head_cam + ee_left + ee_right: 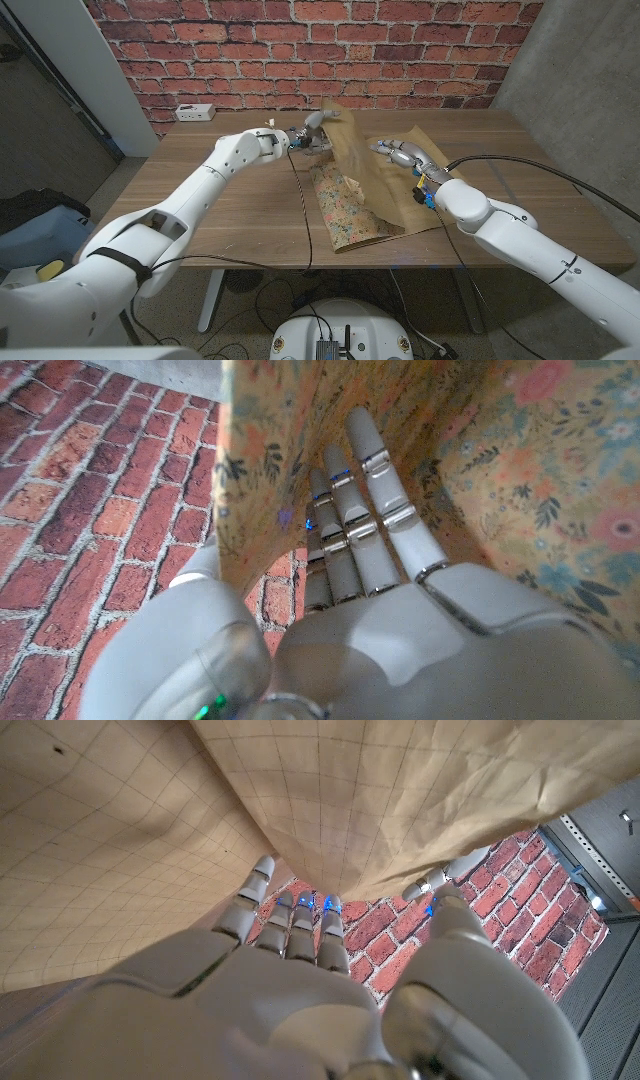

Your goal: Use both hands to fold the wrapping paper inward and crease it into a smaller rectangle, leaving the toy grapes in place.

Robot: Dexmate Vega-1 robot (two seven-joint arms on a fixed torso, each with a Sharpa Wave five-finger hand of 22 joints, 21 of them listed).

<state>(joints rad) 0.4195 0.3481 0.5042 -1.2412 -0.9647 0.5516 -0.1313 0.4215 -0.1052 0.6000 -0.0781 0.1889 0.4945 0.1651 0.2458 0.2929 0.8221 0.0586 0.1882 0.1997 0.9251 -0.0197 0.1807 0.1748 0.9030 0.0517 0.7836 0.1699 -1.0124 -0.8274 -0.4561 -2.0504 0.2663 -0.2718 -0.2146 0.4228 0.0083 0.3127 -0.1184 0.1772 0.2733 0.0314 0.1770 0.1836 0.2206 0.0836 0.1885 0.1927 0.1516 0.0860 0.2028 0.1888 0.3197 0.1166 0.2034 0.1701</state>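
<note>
My left hand (303,139) held the far edge of the wrapping paper (362,190) between thumb and fingers, lifting it off the worktop (220,210); in the left wrist view my fingers (365,520) lay against the flowered side of the sheet. My right hand (402,152) was at the raised flap from the other side. In the right wrist view its fingers (300,920) and thumb reached up at the sagging plain side, but I could not tell whether they pinched it or only propped it.

To do this fold well, I judged both hands should carry the flap over evenly, keep the edge taut and square to the part on the worktop, then press along the bend to set a crease. Pulling harder with one hand would skew it.

The paper lay at the middle of the worktop, slightly to my right. It was brown with a faint grid on one side and printed with small flowers on the other. Its near part lay flat, pattern up, and its far part stood up, crumpled. I could not make out the toy grapes.
</note>
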